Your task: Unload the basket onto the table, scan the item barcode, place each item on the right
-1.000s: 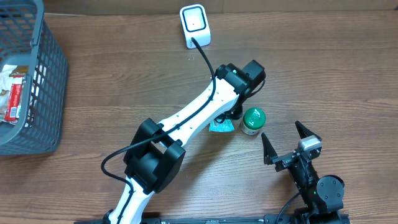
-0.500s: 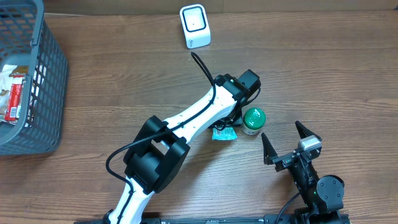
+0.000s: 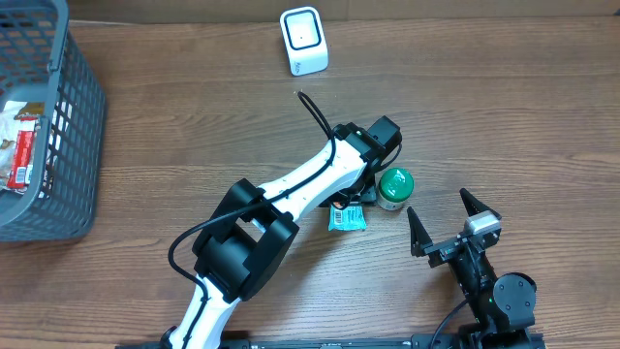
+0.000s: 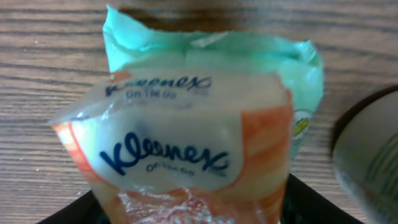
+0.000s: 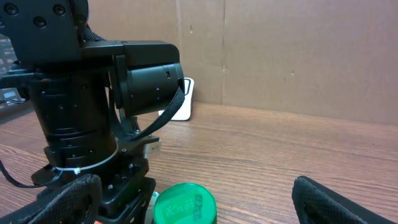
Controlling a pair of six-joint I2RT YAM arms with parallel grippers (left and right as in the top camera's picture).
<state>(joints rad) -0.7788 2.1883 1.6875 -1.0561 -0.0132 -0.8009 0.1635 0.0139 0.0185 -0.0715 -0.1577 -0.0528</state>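
Overhead view: the left arm reaches across the wooden table, with the left gripper directly above the tissue pack.
Tissue pack: it lies flat on the table, just beside the green-lidded jar and well apart from the barcode scanner at the far edge.
Left wrist view: the Kleenex-printed pack fills the frame, its teal end away from the camera; dark fingers show at both lower corners.
Left gripper jaws: they flank the pack, but I cannot tell whether they press on it or stand clear.
Right gripper: its jaws are spread wide and hold nothing; it is near the jar.
Basket: grey, at the left edge, with packets inside.
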